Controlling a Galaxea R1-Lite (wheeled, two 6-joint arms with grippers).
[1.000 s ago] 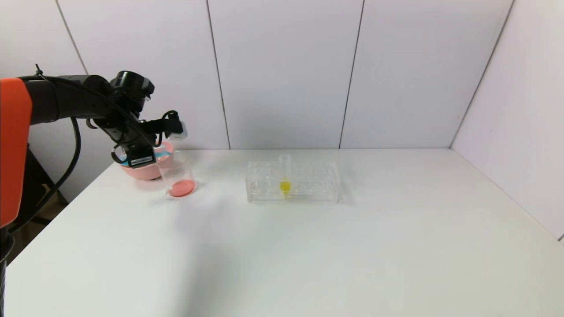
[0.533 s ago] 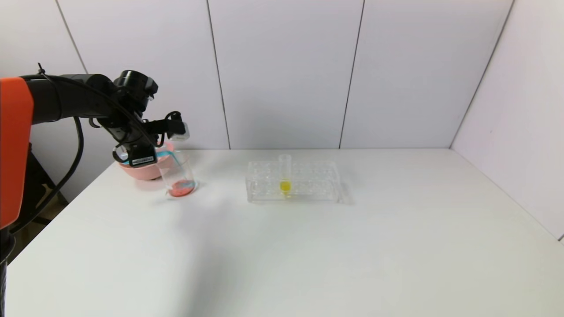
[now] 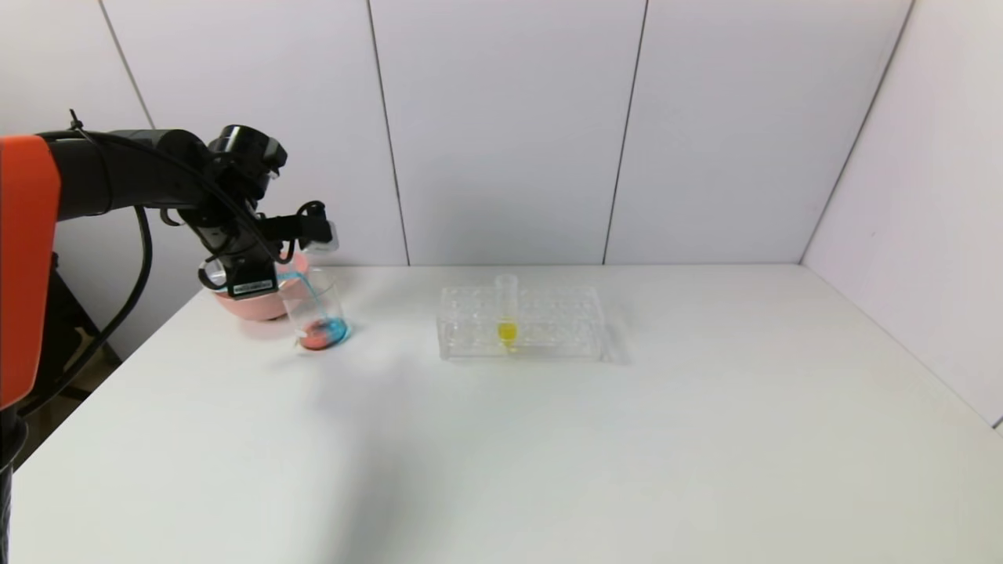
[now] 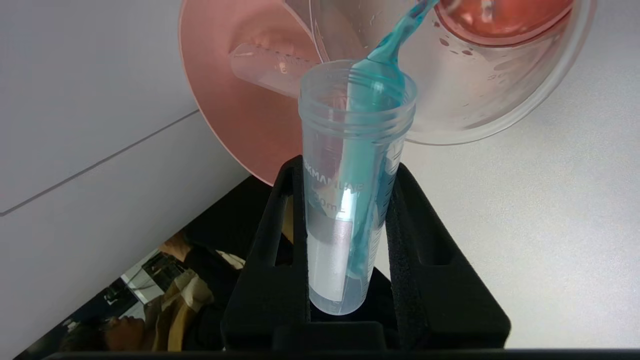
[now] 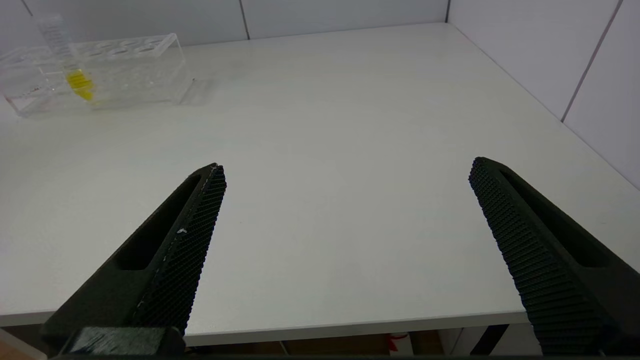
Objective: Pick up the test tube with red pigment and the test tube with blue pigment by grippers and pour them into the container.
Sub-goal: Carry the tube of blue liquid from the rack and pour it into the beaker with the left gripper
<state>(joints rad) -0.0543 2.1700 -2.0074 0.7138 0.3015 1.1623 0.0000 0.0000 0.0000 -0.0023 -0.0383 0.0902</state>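
My left gripper [image 3: 270,270] is shut on the test tube with blue pigment [image 4: 350,200] and holds it tipped over the container. The container is a clear glass beaker [image 3: 317,309] at the table's far left. A blue stream [image 4: 400,30] runs from the tube's mouth into the beaker [image 4: 500,100]. Orange-red liquid and a blue patch lie at the beaker's bottom [image 3: 323,333]. An empty clear tube [image 4: 265,67] lies in the pink bowl; I cannot tell whether it is the red one. My right gripper [image 5: 347,170] is open and empty over the table's near edge, out of the head view.
A pink bowl [image 3: 251,301] stands just behind the beaker, under my left arm. A clear tube rack [image 3: 548,325] holding one yellow-liquid tube [image 3: 507,313] stands mid-table at the back. White walls close the back and right side.
My left gripper has tipped the tube further. Blue liquid now streams into the beaker, where a blue patch has formed beside the red liquid.
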